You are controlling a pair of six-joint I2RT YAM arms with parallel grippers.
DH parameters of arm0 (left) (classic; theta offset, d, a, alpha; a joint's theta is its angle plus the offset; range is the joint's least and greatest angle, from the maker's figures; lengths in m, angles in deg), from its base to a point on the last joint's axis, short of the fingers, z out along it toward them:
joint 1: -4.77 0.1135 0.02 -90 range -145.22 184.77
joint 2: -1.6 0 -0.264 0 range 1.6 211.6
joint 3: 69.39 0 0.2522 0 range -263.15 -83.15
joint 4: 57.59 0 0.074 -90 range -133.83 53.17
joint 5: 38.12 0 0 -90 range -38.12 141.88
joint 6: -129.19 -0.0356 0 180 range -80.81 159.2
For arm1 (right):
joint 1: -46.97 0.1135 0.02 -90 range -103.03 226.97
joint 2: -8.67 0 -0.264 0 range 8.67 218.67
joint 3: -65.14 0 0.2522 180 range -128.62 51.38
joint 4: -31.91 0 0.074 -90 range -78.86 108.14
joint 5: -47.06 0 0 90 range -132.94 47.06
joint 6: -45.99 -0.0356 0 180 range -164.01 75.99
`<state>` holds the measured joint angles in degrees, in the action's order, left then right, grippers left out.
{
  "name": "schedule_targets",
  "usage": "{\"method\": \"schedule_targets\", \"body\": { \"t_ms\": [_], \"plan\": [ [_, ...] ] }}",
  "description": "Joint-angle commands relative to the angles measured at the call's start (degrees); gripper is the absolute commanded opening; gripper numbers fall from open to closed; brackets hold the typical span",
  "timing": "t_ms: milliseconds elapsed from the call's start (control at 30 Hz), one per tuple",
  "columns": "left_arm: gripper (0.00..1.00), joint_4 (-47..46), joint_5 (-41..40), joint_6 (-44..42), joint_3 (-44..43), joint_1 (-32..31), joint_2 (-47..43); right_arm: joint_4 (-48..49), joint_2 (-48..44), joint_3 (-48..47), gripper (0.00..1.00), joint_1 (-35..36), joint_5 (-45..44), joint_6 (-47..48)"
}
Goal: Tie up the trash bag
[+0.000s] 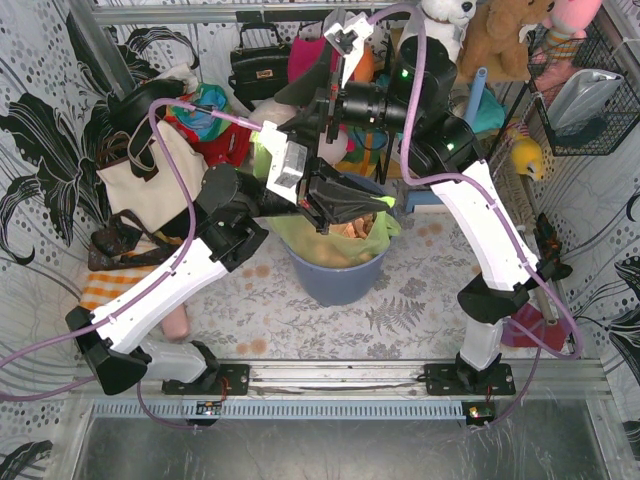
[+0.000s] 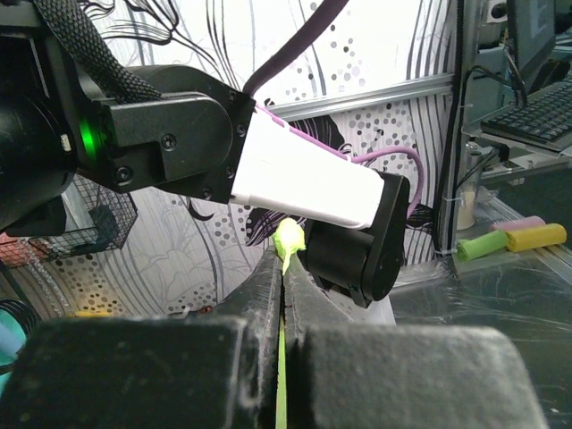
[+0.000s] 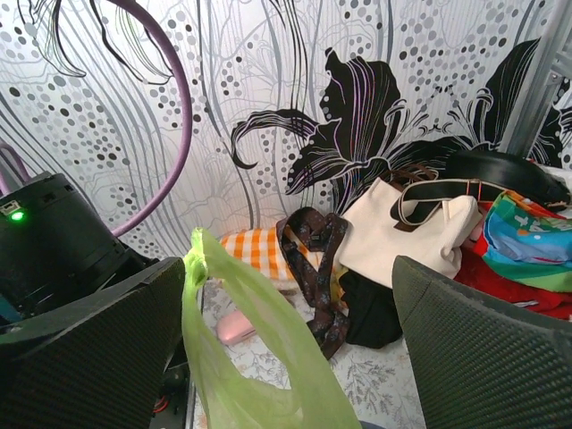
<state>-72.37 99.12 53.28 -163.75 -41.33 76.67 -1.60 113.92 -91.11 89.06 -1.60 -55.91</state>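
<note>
The left gripper (image 2: 282, 299) is clenched on a thin twisted strip of the trash bag (image 2: 288, 239), and the green tip pokes out just past its fingertips. The right gripper (image 3: 286, 308) is released, jaws wide. Another green tail of the bag rises between them, just beside one finger and well apart from the other. Below both grippers the rest of the bag sits in the round bin (image 1: 330, 280) on the bench (image 1: 430, 300), with brown paper showing through.

From where I stand, the worry is that loose tail. It lies so far to one side of the open gripper that closing could brush it aside or catch only an edge, and thin film pinched that way slips out. The left gripper also has very little plastic in its hold, so a hard pull could strip it free or tear the film. The two arms are crowded close above the bin, and a crossing move risks a knock.
</note>
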Motion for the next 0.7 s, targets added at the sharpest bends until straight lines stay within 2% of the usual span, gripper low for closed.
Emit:
{"method": "schedule_targets", "body": {
  "t_ms": [0, 333, 667],
  "plan": [
    [0.03, 1.0, 1.7, 0.2, 0.0, 1.0, 1.2, -0.5, -2.2, -3.8, 0.99, 2.5, 1.7, -0.2],
    [0.03, 2.9, 4.4, 0.3, -1.8, 0.9, 3.3, -0.5, -2.6, -3.0, 0.99, 2.5, 3.8, -0.3],
    [0.03, 4.6, 4.2, -0.2, -2.0, 1.0, 3.2, 1.8, -0.8, -2.8, 0.89, 2.5, 8.3, -2.8]
  ]
}}
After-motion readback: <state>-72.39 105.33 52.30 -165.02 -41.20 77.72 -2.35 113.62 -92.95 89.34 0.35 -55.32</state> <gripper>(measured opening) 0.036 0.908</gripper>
